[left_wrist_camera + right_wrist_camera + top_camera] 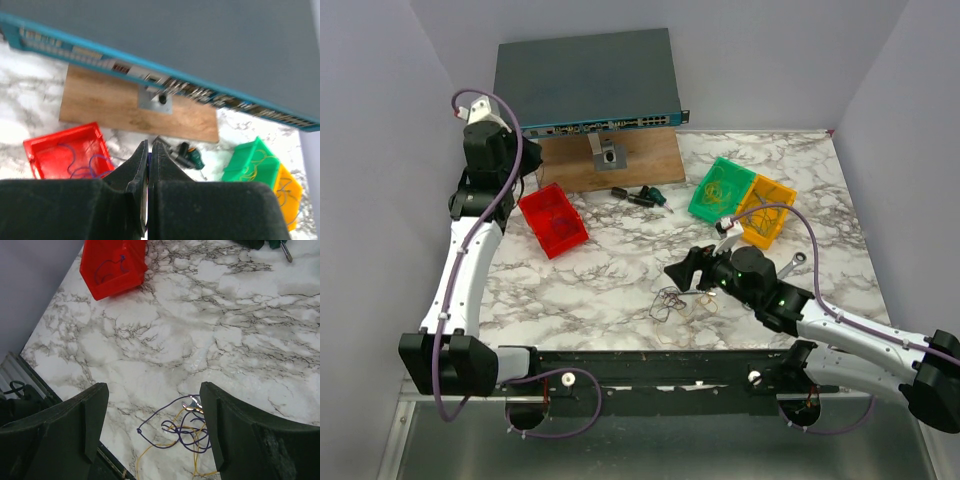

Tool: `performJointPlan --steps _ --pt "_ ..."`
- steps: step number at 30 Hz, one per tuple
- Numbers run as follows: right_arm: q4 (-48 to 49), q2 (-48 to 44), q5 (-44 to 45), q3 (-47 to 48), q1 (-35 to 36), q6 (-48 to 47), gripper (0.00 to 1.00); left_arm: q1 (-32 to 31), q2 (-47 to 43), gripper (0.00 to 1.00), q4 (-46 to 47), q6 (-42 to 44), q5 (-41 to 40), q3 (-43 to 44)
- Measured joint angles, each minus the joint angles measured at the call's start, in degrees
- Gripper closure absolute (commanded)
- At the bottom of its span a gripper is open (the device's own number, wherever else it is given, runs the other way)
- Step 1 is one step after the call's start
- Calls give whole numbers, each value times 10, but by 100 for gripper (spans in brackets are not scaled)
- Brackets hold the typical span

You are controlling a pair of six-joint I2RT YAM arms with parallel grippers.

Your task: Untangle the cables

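One worry: right fingers (90,425), gaping empty over the cables (182,432), may pinch several strands, tightening the knot; left fingers (141,170) pressed together.

Top external: fixed, high behind the arm bases, looking down and forward over the whole worktop (620,275); red bin (553,220) left of centre.
Left wrist: above the red bin, facing forward past the left hand (150,144).
Right wrist: low and near the worktop, looking between the right hand (152,390) fingers; red bin far, upper left.
Shared by all: the red bin.
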Motion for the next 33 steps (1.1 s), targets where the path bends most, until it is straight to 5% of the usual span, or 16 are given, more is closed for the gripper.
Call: performJointPlan --steps 21,26,33 --pt "0 -12 -9 0 0 0 18 0 0 100 -66 -22 159 325" --pt "0 -21 -10 0 0 0 18 1 -3 100 -78 -17 153 315" --pt "-9 -28 -10 0 0 0 18 7 -27 100 -72 -15 136 194"
